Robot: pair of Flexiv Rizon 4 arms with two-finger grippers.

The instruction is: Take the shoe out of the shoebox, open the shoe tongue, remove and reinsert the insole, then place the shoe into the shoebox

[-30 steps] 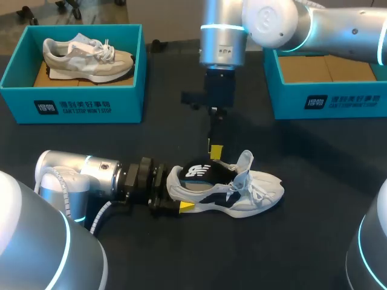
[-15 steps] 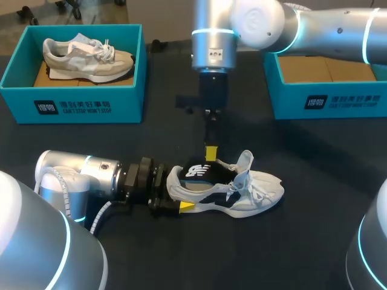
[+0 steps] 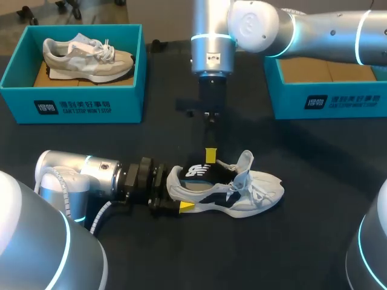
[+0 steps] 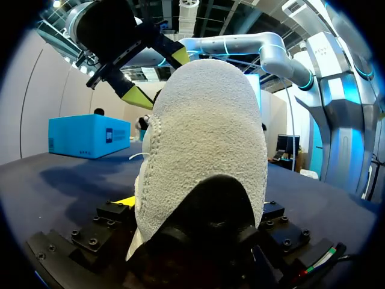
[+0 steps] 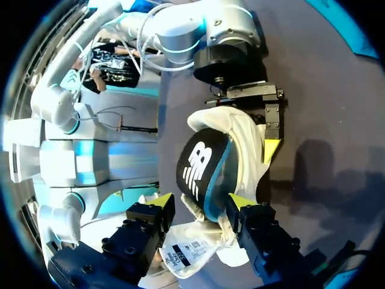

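Note:
A white and black shoe (image 3: 257,190) lies on its sole on the dark table, toe to the right. My left gripper (image 3: 175,196) lies low behind it, shut on the heel (image 4: 204,138), which fills the space between its fingers. A black insole (image 3: 198,171) with a white logo sticks up out of the shoe's opening. My right gripper (image 3: 210,157) slants down over it. In the right wrist view the insole (image 5: 201,165) bows between that gripper's (image 5: 200,201) two yellow tips, which do not grip it yet. The tongue and laces (image 3: 245,172) are pulled up toward the toe.
A teal shoebox (image 3: 72,103) at the back left holds a beige shoe (image 3: 87,57). A second teal box (image 3: 326,99) stands at the back right, under my right arm. Bare dark table lies in front of the shoe and to its right.
My right arm has shifted a little to the left above the shoe and its fingers have drawn closer together around the insole. The left arm and the shoe have stayed put.

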